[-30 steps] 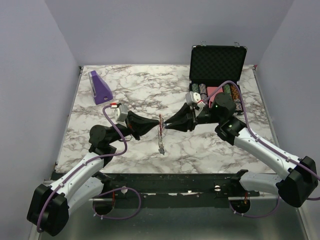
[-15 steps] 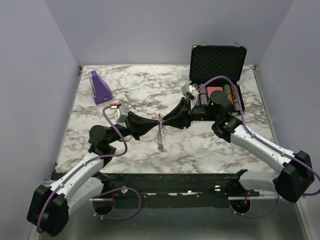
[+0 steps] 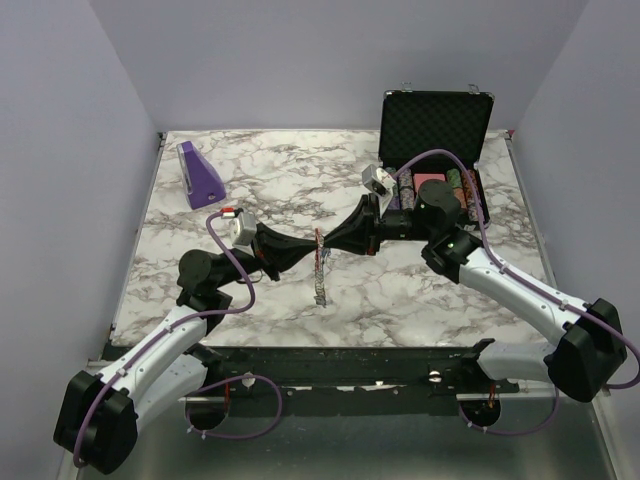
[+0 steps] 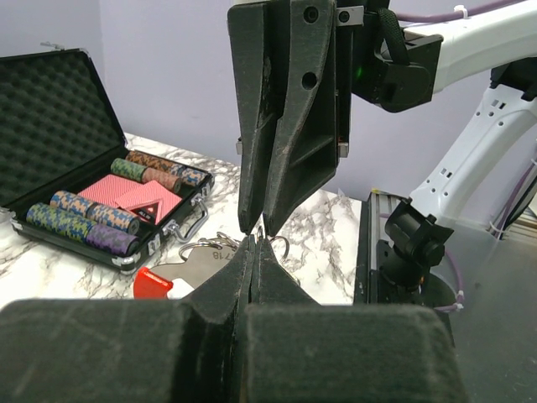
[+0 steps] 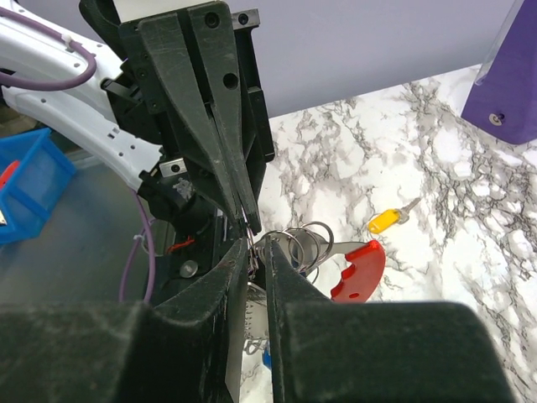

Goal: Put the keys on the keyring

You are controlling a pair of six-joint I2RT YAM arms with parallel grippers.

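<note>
The keyring (image 3: pixel 320 262) hangs between my two gripper tips above the middle of the table, with keys (image 3: pixel 320 290) dangling below it. My left gripper (image 3: pixel 315 249) is shut on a thin wire ring; in the left wrist view (image 4: pixel 254 244) the jaws are pressed together, with the red clip (image 4: pixel 153 282) and silver piece (image 4: pixel 198 261) just behind. My right gripper (image 3: pixel 326 246) meets it tip to tip. In the right wrist view (image 5: pixel 257 245) its jaws are still slightly open around a ring beside the red clip (image 5: pixel 361 269). A yellow-headed key (image 5: pixel 385 221) lies on the marble.
An open black case (image 3: pixel 435 118) with poker chips and cards stands at the back right, also in the left wrist view (image 4: pixel 50 134). A purple wedge block (image 3: pixel 198 175) stands at the back left, also in the right wrist view (image 5: pixel 512 84).
My right arm has swung its wrist back and up toward the case while its tips stay at the keyring. The left gripper has barely moved.
</note>
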